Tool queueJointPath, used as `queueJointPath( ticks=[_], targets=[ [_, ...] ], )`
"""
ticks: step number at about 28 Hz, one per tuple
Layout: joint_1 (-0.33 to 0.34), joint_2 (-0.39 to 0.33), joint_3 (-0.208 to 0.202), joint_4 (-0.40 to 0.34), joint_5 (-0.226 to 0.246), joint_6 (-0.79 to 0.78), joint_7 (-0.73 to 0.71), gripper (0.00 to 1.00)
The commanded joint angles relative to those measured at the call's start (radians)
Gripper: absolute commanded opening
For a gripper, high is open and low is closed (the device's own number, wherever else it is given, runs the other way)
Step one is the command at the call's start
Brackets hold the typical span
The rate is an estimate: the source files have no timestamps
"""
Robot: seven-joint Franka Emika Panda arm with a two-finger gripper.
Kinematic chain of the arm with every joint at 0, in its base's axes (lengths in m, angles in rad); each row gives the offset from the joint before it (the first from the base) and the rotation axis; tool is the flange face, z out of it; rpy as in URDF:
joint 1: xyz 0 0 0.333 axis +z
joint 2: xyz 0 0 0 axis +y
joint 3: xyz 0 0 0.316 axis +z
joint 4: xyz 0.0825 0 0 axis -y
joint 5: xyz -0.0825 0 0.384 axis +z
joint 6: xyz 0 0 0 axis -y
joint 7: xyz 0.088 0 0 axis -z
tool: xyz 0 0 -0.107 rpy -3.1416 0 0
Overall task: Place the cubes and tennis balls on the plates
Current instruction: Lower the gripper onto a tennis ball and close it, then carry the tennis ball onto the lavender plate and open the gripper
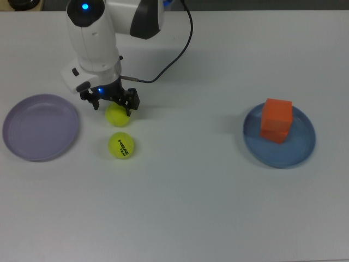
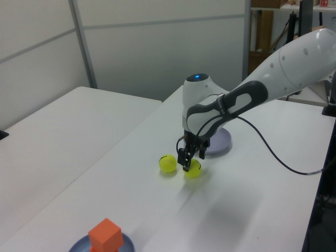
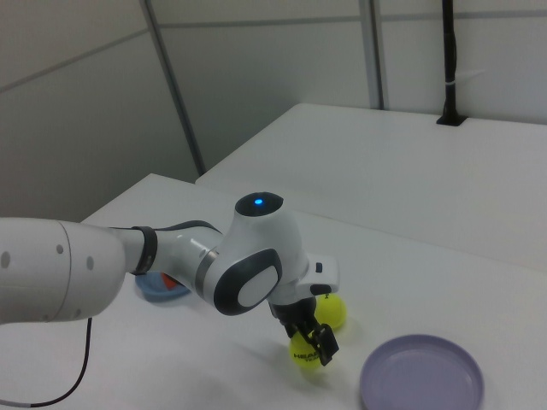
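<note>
- Gripper [image 1: 112,104] sits low over one tennis ball [image 1: 117,116], fingers spread wide, one either side of it; no grip visible.
- The other tennis ball [image 1: 121,145] lies on the table [image 1: 185,207] just below it in the top view, apart from the gripper.
- Lilac plate [image 1: 40,127] sits bare near the balls, on the top view's left.
- Blue plate [image 1: 280,136] is well apart on the top view's right, holding both orange cubes [image 1: 276,120], stacked.
</note>
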Motion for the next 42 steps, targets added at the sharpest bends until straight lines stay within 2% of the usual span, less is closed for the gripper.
queueJointPath(
  ticks=[1, 4, 5, 7, 8, 9, 11, 13, 21, 24, 25, 29, 30, 34, 35, 42],
  targets=[
    [0.009, 0.016, -0.003, 0.002, 0.024, 0.022, -0.03, 1.0],
    [0.009, 0.019, -0.003, 0.002, 0.027, 0.022, -0.027, 1.0],
    [0.009, 0.019, -0.001, 0.002, 0.03, 0.022, -0.022, 0.97],
    [0.009, 0.019, -0.001, 0.003, 0.05, 0.022, -0.019, 0.82],
    [0.009, 0.019, -0.001, 0.003, 0.063, 0.022, -0.021, 0.7],
    [0.009, 0.019, -0.003, 0.008, 0.088, 0.024, -0.027, 0.42],
    [0.009, 0.019, -0.003, 0.013, 0.107, 0.024, -0.028, 0.17],
    [0.009, 0.019, -0.003, 0.017, 0.124, 0.025, -0.028, 0.01],
    [0.004, 0.007, -0.014, 0.023, 0.135, 0.018, -0.032, 0.0],
    [0.002, -0.006, -0.049, 0.048, 0.135, 0.004, -0.027, 0.0],
    [0.002, -0.004, -0.079, 0.075, 0.135, -0.025, -0.021, 0.0],
    [-0.004, 0.007, -0.141, 0.143, 0.139, -0.081, -0.024, 0.0],
    [-0.011, 0.016, -0.158, 0.163, 0.158, -0.081, -0.025, 0.0],
    [-0.025, 0.037, -0.175, 0.175, 0.19, -0.079, -0.039, 0.0],
    [-0.028, 0.062, -0.181, 0.181, 0.196, -0.076, -0.045, 0.0],
    [-0.047, 0.174, -0.184, 0.263, 0.201, -0.074, -0.036, 0.0]
  ],
)
